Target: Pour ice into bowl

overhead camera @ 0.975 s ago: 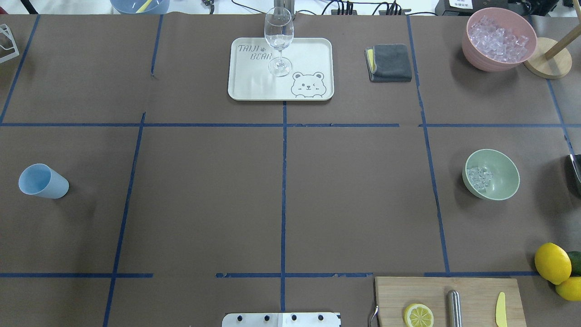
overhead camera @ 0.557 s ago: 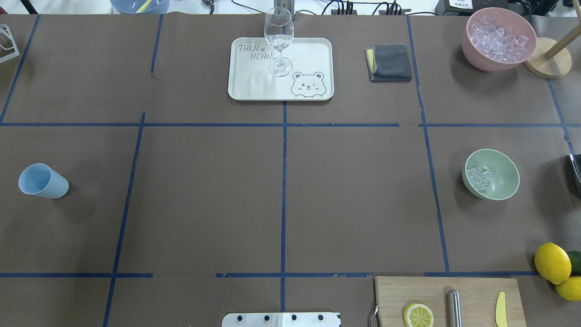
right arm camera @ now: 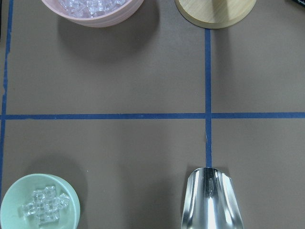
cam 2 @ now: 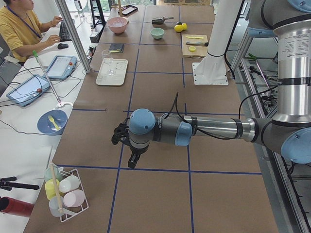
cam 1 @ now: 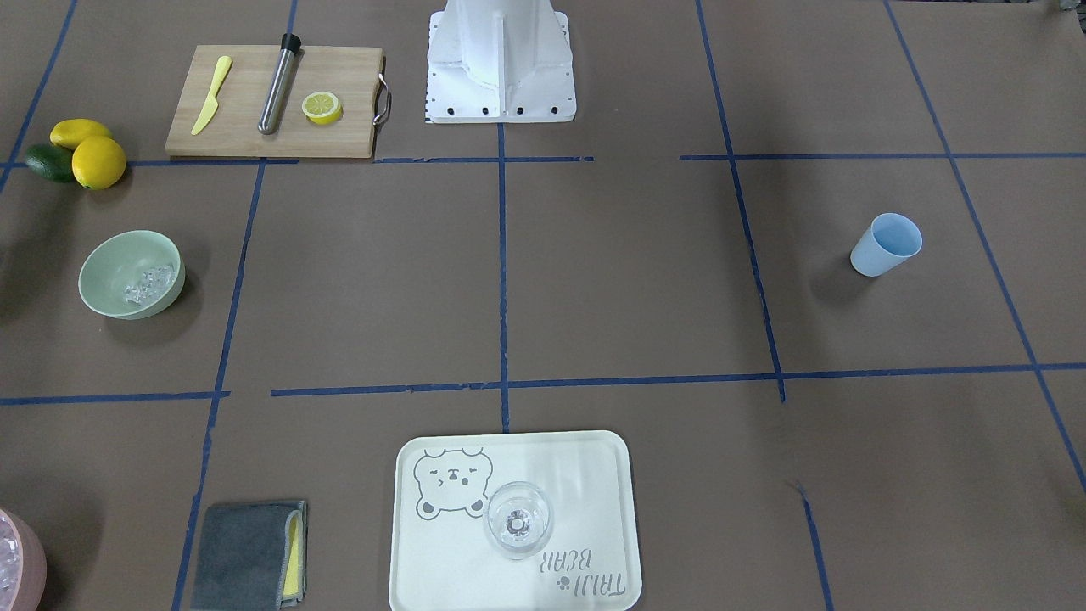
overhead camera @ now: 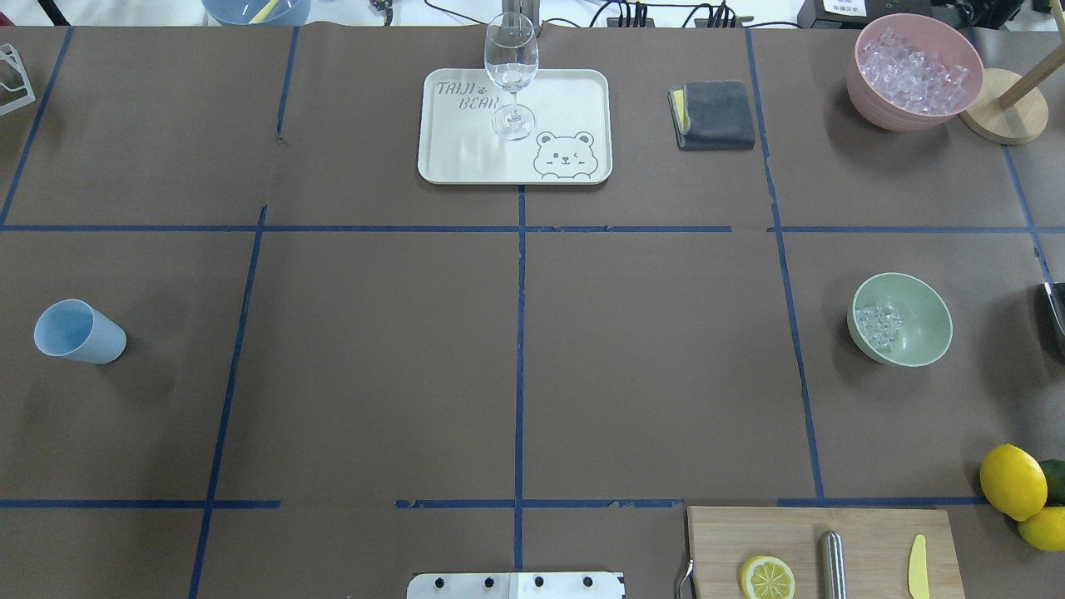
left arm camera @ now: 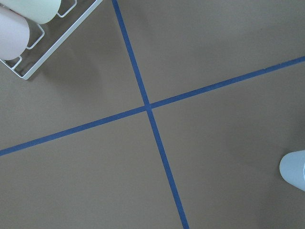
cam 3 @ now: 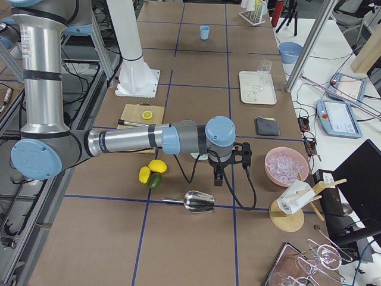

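Note:
The mint-green bowl (overhead camera: 915, 333) stands on the table's right side and also shows in the front view (cam 1: 114, 271) and the right wrist view (right arm camera: 19, 191). A handful of clear ice cubes (overhead camera: 879, 324) lies inside it, also in the right wrist view (right arm camera: 44, 206). An empty metal scoop (right arm camera: 209, 200) lies on the table to the right of the bowl. My right gripper (cam 3: 218, 168) hovers above the bowl and scoop, seen only from the side. My left gripper (cam 2: 117, 136) hovers near the blue cup (overhead camera: 79, 333), seen only from the side. I cannot tell whether either is open or shut.
A pink container of ice (overhead camera: 913, 71) and a wooden stand (overhead camera: 1003, 116) are at the back right. A tray (overhead camera: 566, 100) with a wine glass (overhead camera: 511, 75), a grey cloth (overhead camera: 714, 115), a cutting board (overhead camera: 874, 541), and lemons (overhead camera: 1012, 482) are also there. A cup rack (cam 2: 63, 191) stands at the left end.

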Available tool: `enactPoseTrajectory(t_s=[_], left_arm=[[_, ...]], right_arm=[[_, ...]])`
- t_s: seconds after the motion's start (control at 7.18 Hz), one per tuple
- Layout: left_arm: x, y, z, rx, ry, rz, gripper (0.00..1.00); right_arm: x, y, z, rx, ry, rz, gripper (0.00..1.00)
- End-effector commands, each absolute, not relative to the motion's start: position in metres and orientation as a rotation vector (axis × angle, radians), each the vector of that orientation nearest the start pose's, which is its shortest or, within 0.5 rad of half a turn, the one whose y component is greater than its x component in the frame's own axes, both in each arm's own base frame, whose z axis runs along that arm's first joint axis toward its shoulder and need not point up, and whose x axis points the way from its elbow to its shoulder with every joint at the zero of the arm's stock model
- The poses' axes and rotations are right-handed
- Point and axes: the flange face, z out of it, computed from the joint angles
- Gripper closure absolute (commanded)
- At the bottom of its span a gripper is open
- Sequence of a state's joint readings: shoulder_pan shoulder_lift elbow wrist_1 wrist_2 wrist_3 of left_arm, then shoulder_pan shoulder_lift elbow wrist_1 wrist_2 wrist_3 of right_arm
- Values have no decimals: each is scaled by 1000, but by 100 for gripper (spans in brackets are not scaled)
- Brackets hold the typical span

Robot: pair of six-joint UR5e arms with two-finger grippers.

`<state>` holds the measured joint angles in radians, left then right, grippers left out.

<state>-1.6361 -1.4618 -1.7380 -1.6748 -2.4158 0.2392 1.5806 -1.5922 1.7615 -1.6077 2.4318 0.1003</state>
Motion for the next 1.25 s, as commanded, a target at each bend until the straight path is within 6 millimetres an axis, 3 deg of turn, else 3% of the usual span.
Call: enactPoseTrajectory(t_s=[0.0, 0.14, 0.7, 1.11], left_arm=[[-87, -450, 611, 280, 812, 235, 0], [-86, -449, 615, 271, 814, 232, 0], [-85, -440, 623, 250, 818, 225, 0], [-85, -443, 619, 259, 815, 231, 0]], right_arm=[[55, -482, 583, 74, -789, 13, 0], [34, -476, 592, 40, -785, -21, 0], [12, -471, 596, 9, -806, -59, 0], [5, -473, 595, 5, -807, -71, 0]])
